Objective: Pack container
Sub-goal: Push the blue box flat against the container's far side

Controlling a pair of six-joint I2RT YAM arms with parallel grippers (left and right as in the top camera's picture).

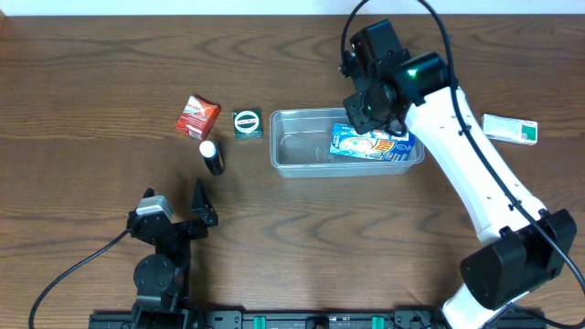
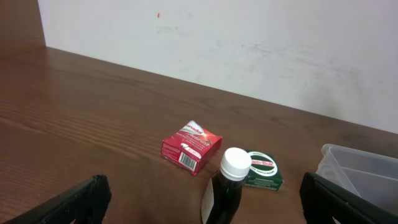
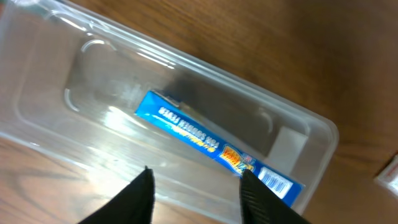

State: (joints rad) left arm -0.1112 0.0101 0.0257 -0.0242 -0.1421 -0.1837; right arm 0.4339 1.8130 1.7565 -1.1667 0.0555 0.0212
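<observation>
The clear plastic container stands at the table's middle. A blue box lies inside its right half; the right wrist view shows the blue box between the container's long walls. My right gripper is open and empty just above the container's right part, seen from overhead. My left gripper is open and empty near the front left. A dark bottle with a white cap stands between its fingers' line of sight, a little ahead.
A red box and a green box lie left of the container; both show in the left wrist view, red and green. A white and green packet lies at the far right.
</observation>
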